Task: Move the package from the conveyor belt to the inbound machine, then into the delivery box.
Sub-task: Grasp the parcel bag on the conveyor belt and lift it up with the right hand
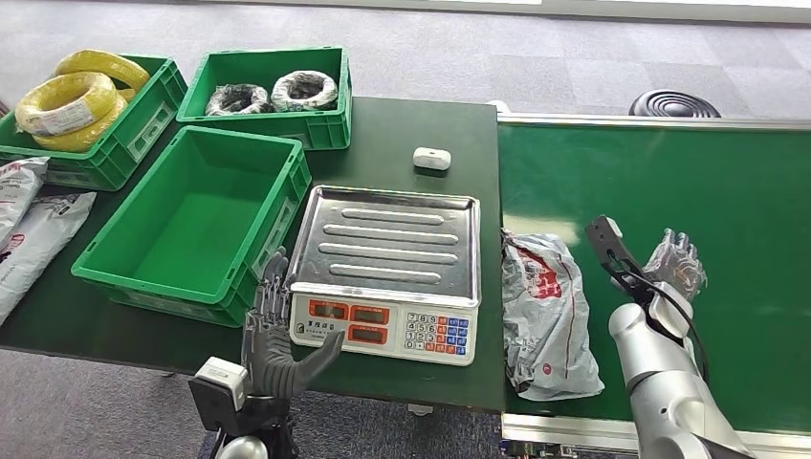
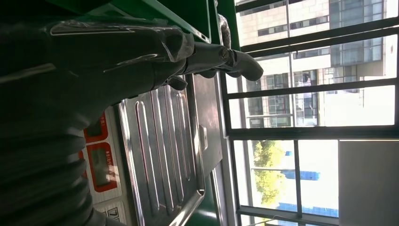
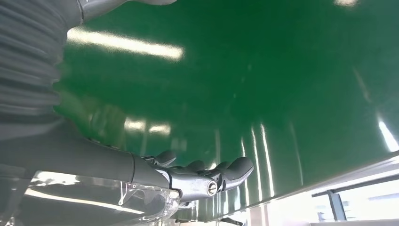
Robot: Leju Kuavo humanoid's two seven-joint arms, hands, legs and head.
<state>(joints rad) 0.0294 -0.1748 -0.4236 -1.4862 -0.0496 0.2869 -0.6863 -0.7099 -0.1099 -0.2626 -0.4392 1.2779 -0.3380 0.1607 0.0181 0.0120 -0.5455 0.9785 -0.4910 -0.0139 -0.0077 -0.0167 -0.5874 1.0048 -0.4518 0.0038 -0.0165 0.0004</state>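
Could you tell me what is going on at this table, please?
A humanoid robot is set to move a grey package that lies on the green conveyor belt, beside the scale. Neither robot hand holds anything. The right robot hand hovers open over the belt, to the right of the package and apart from it. The left robot hand is raised at the scale's front left corner, fingers spread. The scale's tray and the nearest green crate are both empty.

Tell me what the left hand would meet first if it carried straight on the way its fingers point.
Probably nothing on the table: the left hand points up and away along the scale, toward the window. Depth is unclear; it might slip between them.
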